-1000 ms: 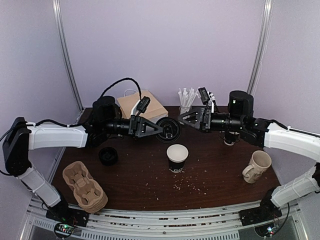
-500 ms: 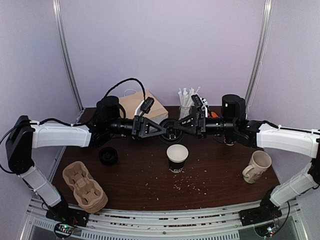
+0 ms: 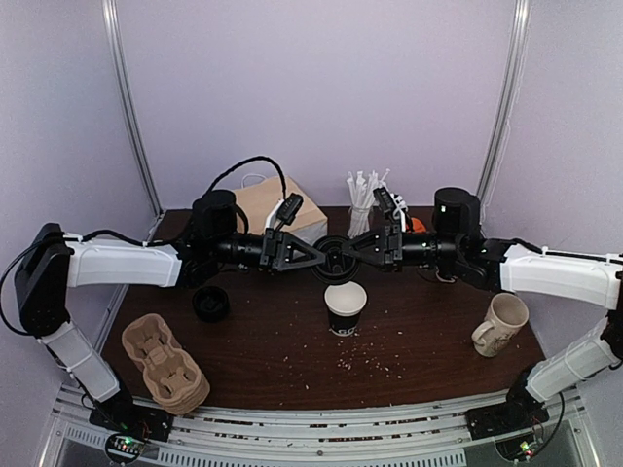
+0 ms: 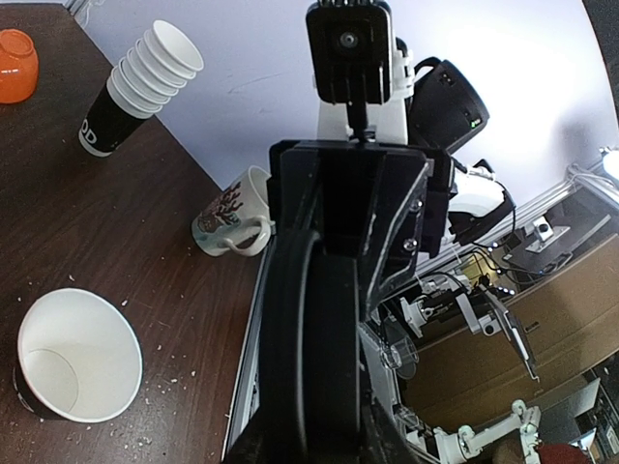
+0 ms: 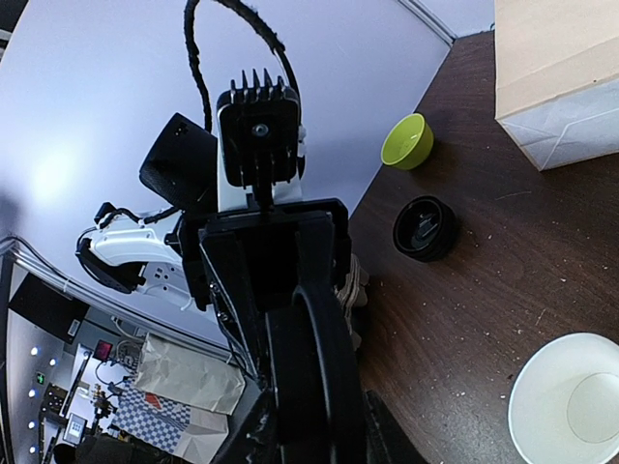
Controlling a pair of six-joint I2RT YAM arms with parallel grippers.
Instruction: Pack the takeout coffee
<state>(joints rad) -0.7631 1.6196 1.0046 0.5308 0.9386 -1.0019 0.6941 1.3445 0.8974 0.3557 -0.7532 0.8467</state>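
Both claws meet at the frame's centre: the left gripper (image 3: pixel 324 258) and right gripper (image 3: pixel 349 255) each pinch narrowly on the black lid (image 3: pixel 336 271), held on edge. Below it at lower centre stands the open takeout coffee cup (image 3: pixel 345 305).

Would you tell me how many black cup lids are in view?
2. One black lid is pinched in mid-air between the left fingers and right fingers, above the open cup; the second lid lies left on the table. Others may be hidden behind the arms.
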